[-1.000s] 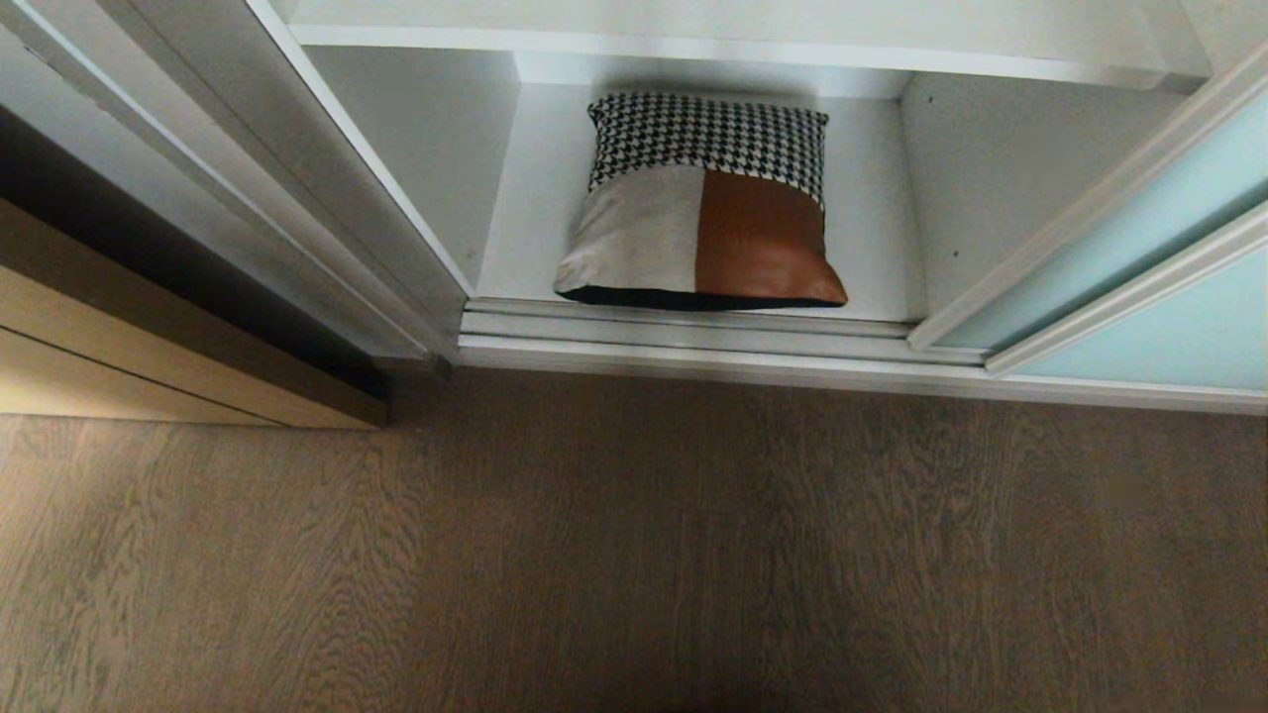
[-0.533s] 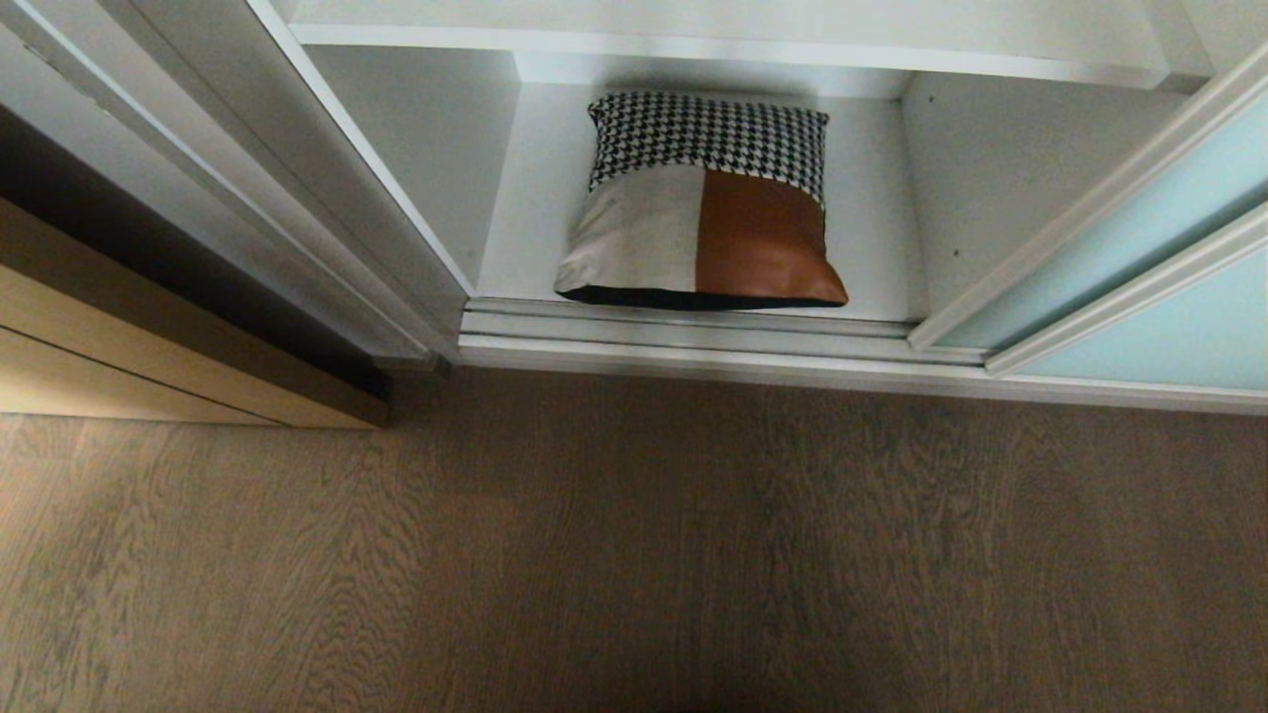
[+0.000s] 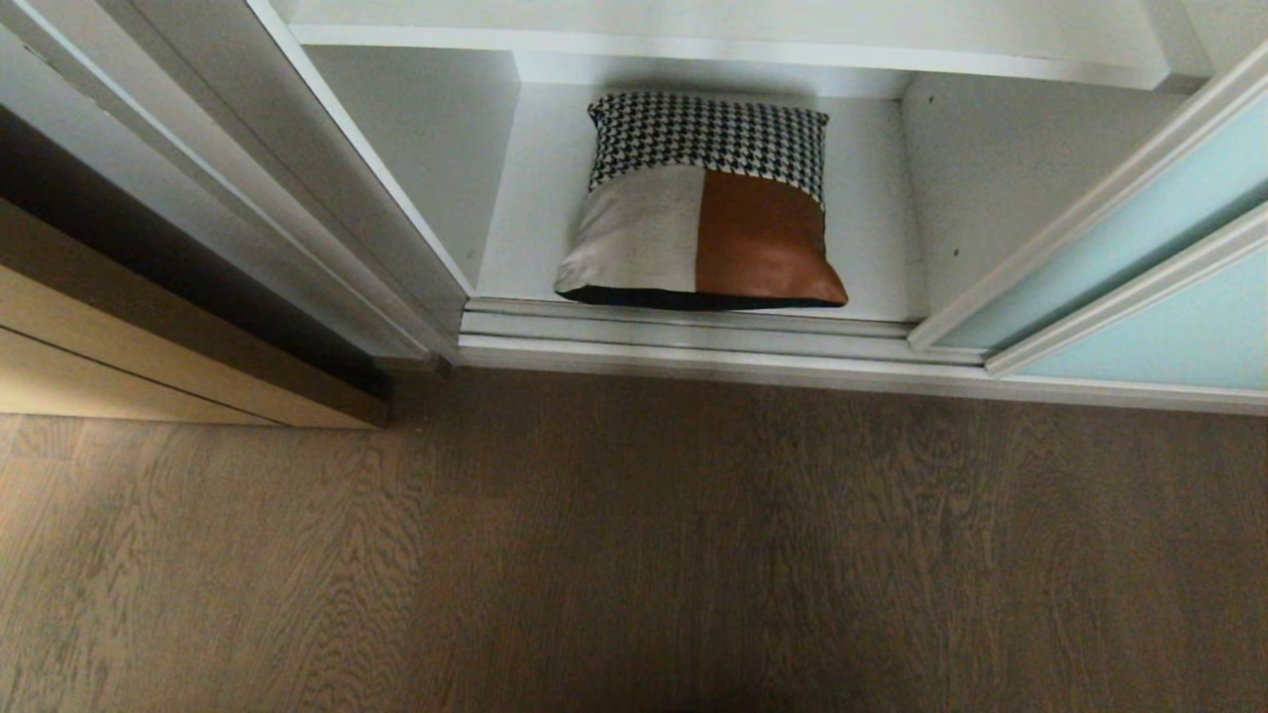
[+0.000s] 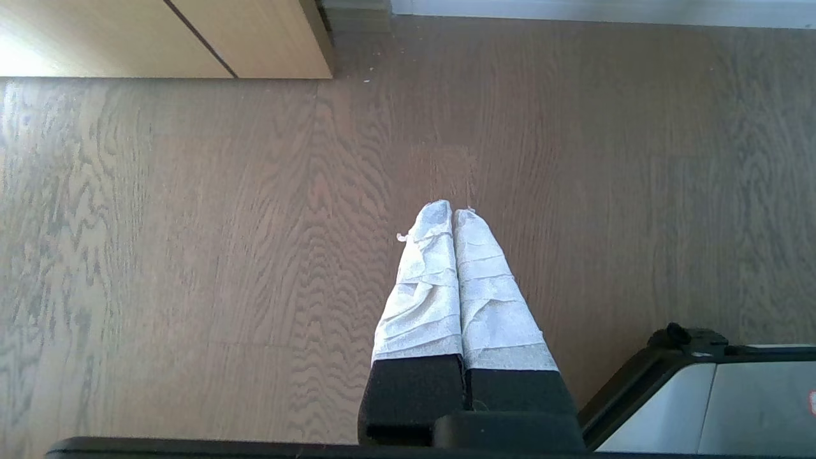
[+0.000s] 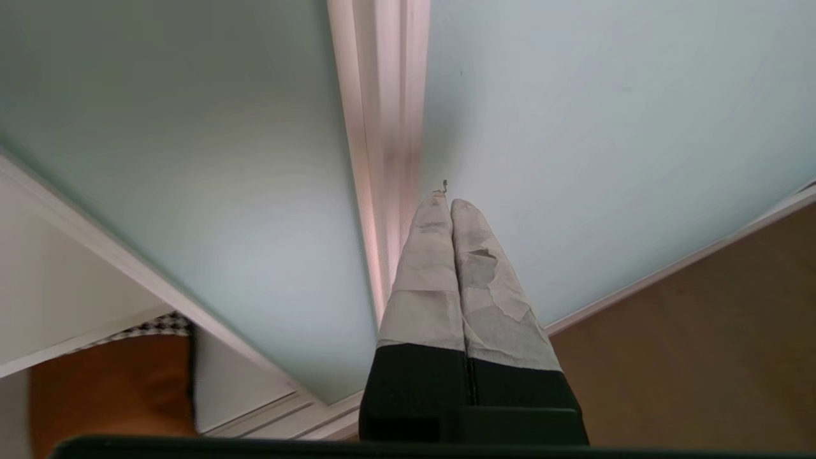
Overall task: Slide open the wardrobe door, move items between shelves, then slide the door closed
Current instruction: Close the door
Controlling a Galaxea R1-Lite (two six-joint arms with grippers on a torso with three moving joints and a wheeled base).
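Readable text: you'll find none in any view.
Labels or brands: none you can read.
Numbers or signs: none you can read.

The right hand has its two taped fingers pressed together, empty, pointing at the pale aqua glass of the door just beside its white frame strip. The cushion shows in a corner, past the door's edge. Wooden floor lies opposite.
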